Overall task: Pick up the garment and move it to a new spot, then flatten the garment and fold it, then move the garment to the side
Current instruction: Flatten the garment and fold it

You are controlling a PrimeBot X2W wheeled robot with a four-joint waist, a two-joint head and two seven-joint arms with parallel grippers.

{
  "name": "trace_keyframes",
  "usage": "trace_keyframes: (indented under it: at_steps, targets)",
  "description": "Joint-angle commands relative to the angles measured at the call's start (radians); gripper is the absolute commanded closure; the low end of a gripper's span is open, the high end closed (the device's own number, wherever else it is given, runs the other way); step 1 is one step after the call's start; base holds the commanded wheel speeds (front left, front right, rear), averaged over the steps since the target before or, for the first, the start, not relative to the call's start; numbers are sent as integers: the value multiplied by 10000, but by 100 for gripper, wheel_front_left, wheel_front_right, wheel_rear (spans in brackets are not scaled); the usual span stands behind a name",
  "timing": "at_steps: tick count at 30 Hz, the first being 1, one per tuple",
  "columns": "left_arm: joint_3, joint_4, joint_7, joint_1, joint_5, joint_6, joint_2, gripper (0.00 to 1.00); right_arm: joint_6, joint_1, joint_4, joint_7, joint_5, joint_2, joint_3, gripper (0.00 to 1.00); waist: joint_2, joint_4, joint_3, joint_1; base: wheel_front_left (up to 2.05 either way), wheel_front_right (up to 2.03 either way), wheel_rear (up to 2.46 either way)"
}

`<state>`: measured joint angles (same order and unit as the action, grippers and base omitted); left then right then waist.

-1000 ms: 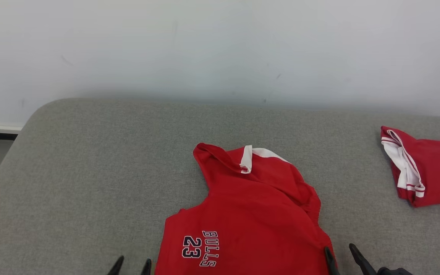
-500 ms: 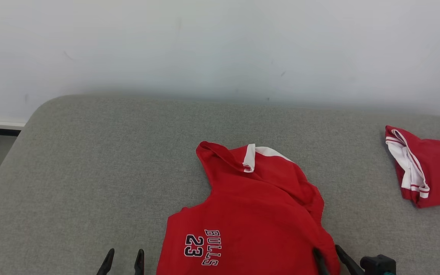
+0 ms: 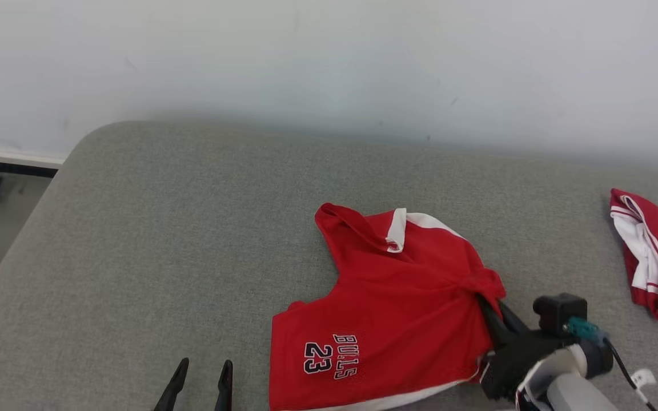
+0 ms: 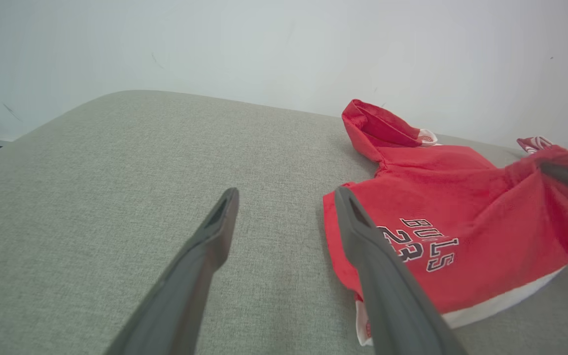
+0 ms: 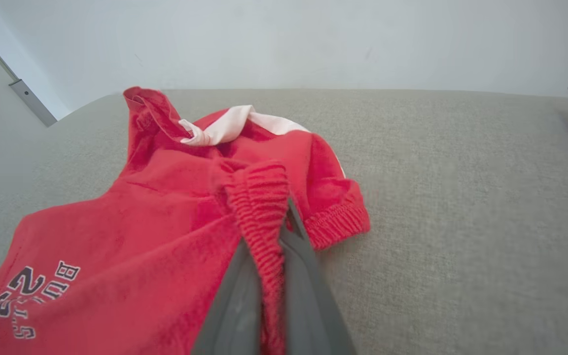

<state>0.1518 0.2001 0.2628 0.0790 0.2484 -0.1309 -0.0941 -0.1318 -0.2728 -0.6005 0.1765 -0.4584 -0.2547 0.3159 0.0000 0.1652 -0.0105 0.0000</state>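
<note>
So the right gripper (image 3: 490, 305) went from jaws spread wide, sitting right at the edge of the red garment (image 3: 386, 308), to pushed further in and clamped down on it. There's now a ribbed elastic hem (image 5: 259, 207) pinched between the jaws, and the fabric just ahead of them is bunched into a ridge where it used to lie flat. The head camera swung too, so everything sits shifted in its view.
</note>
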Motion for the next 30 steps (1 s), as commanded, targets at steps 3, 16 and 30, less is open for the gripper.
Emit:
trace_keyframes:
  at_steps: [3,16,30]
  targets:
    - [129,104,30,-334,131,11,60,0,28,-1101,-592,-365,281,221,-69,100,0,401,-390,0,0,0,0]
    - [596,548,30,-834,283,10,167,0,29,-3906,-4444,35,1527,952,-358,0,0,767,-690,0,0,0,0]
    - [481,631,28,-68,82,10,162,0,29,-1835,-2454,878,40,221,650,0,0,-92,253,0,0,0,0]
